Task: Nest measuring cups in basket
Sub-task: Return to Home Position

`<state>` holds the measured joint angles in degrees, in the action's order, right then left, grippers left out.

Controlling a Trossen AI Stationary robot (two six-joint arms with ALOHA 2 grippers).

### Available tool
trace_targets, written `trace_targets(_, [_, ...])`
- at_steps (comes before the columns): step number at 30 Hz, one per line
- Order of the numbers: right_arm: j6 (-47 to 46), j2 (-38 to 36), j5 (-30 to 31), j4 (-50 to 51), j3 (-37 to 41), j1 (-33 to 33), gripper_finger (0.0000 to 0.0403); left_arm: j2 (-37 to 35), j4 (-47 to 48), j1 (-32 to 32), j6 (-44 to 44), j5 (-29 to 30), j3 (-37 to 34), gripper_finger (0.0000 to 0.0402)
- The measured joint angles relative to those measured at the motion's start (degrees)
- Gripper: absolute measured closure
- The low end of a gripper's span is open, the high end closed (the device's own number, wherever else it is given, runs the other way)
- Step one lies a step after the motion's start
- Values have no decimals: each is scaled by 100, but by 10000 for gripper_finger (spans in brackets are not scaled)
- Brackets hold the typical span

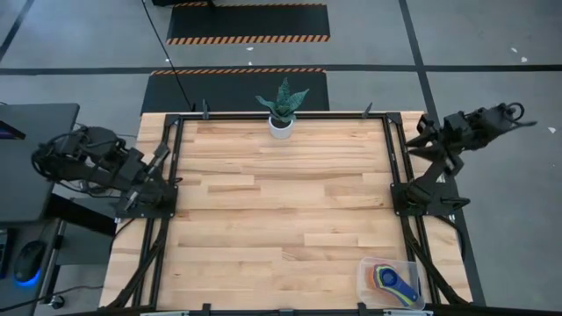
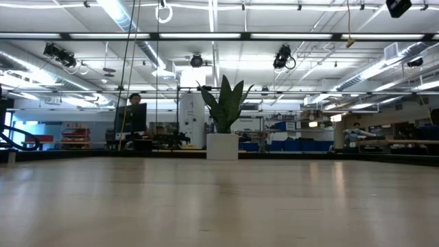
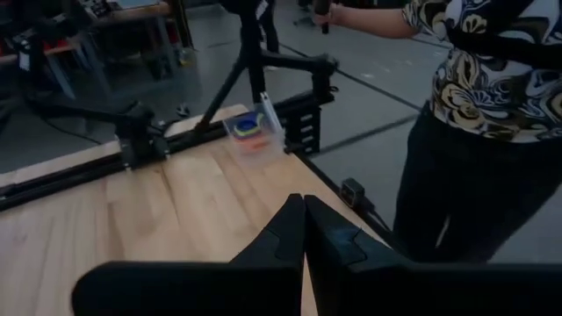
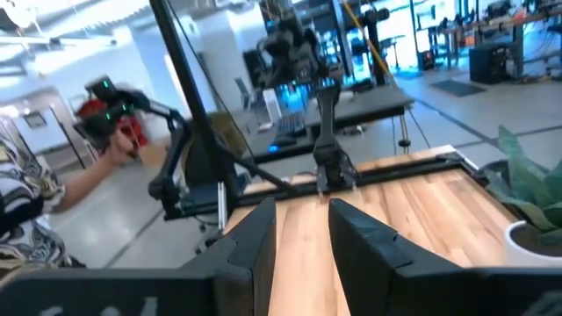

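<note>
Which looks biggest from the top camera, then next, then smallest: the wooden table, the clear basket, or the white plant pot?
1. The wooden table, by far the largest.
2. The clear basket near the table's corner.
3. The white plant pot, smallest, counting the pot alone without its leaves.

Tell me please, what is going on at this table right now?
Nothing is being handled at this moment. The measuring cups lie nested inside the clear basket, in a corner of the table on the right arm's side, far from the white plant pot. Both arms are folded at the table's sides, away from the basket. The left gripper is shut and empty; the right gripper is open and empty. A person stands beside the table near the basket.
</note>
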<state>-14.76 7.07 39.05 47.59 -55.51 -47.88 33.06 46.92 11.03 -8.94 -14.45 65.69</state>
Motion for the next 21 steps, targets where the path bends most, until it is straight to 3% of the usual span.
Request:
trace_targets(7, [293, -674, 0, 199, 0, 0, 289, -658, -748, 0, 294, 94, -975, 388])
trace_targets(21, [102, -665, 295, 486, 68, 75, 289, -2083, -2411, 0, 502, 156, -2975, 388])
